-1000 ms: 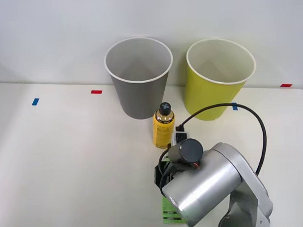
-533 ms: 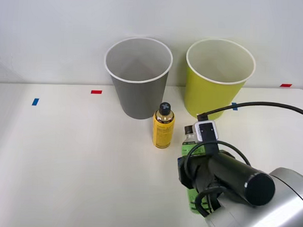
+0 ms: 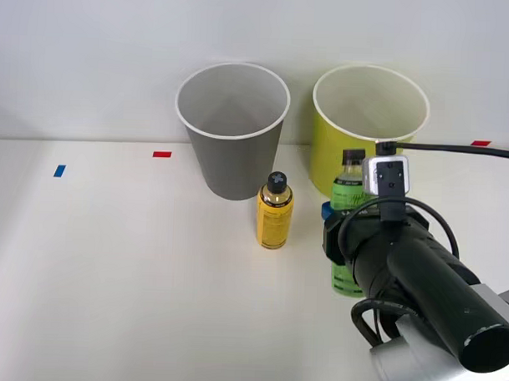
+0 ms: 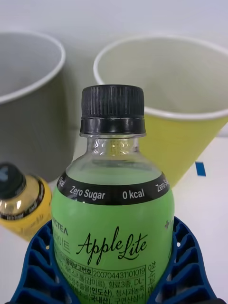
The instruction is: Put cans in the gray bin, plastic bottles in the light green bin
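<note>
Fingers [image 4: 187,266] of the right gripper [image 4: 114,280] clamp the upright plastic bottle [image 3: 348,194], black-capped, green-labelled, at six o'clock from the light green bin [image 3: 367,136]; yellow plastic bottle at nine o'clock.

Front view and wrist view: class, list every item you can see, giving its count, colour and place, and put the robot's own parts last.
gray bin: one, gray with white rim, back of table, left of the lime bin.
light green bin: one, lime with white rim, back right.
plastic bottle: one, yellow with black cap, upright before the gray bin.
plastic bottle: one, green drink, black cap, upright in the gripper.
tape marks: several, red and blue, on the white table.
right gripper: one, blue, shut on the bottle.
</note>
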Available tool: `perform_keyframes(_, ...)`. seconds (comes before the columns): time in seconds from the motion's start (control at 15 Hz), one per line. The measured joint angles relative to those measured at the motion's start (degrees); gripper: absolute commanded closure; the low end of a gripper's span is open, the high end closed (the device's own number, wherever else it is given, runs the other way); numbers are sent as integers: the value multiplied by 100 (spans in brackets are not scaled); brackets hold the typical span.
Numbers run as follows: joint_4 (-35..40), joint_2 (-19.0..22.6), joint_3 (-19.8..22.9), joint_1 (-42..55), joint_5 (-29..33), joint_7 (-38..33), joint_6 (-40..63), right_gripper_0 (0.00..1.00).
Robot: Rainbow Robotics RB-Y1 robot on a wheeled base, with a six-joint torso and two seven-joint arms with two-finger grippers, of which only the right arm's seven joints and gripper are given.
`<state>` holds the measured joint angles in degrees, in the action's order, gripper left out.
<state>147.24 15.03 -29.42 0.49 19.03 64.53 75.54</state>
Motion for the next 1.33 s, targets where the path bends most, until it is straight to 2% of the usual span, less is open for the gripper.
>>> perform_keyframes(0.33, -1, -337, 718, -19, -157, -30, -1415, 100)
perform_keyframes(0.6, -67, -587, 1573, -565, -1175, 35, -2052, 100)
perform_keyframes(0.8, -945, -659, 2089, -1161, -1761, 102, -2848, 100)
perform_keyframes(0.93, -1705, -693, 2375, -1673, -1839, 142, -3347, 100)
perform_keyframes(1.13, -2723, -781, 2898, -2664, -1876, 257, -3573, 100)
perform_keyframes(1.33, -3365, -626, 3102, -3123, -1805, 395, -3598, 100)
